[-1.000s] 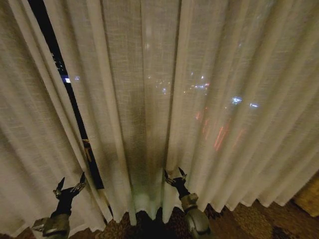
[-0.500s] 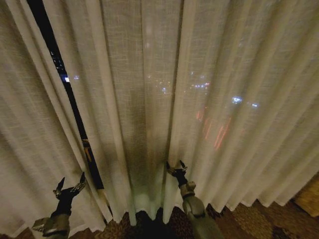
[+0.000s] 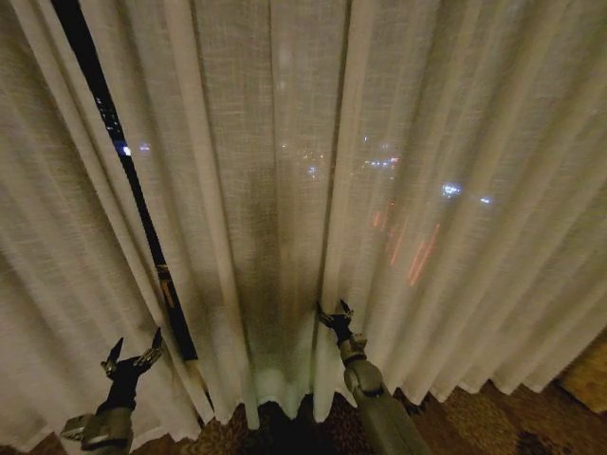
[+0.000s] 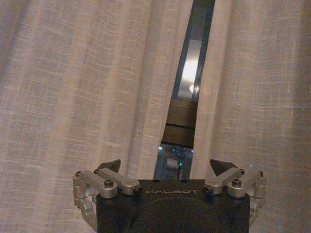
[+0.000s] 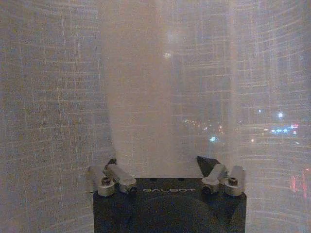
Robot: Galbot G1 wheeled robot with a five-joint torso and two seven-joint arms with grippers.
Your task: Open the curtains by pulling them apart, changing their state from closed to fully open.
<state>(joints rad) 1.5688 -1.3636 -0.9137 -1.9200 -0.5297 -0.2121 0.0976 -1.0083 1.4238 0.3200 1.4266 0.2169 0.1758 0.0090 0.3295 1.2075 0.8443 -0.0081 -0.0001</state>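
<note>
The curtains are two sheer cream panels, the left panel (image 3: 57, 246) and the wide right panel (image 3: 427, 142), hanging to the floor. A narrow dark gap (image 3: 133, 190) slants between them, with night glass behind it. My left gripper (image 3: 133, 355) stands open low in front of the gap's lower end. In the left wrist view the left gripper (image 4: 165, 167) faces the gap (image 4: 187, 97), with fabric on both sides. My right gripper (image 3: 334, 313) is open, its tips at a pleat of the right panel. The right wrist view has the right gripper (image 5: 158, 162) close against the fabric (image 5: 146, 87), nothing clamped.
Dark patterned carpet (image 3: 474, 417) shows under the curtain hems. City lights (image 3: 446, 190) glow through the right panel. A golden-brown patch (image 3: 588, 379) sits at the lower right corner.
My right arm has stretched forward, carrying its open gripper up against the pleat of the right panel. The left arm has stayed where it was.
</note>
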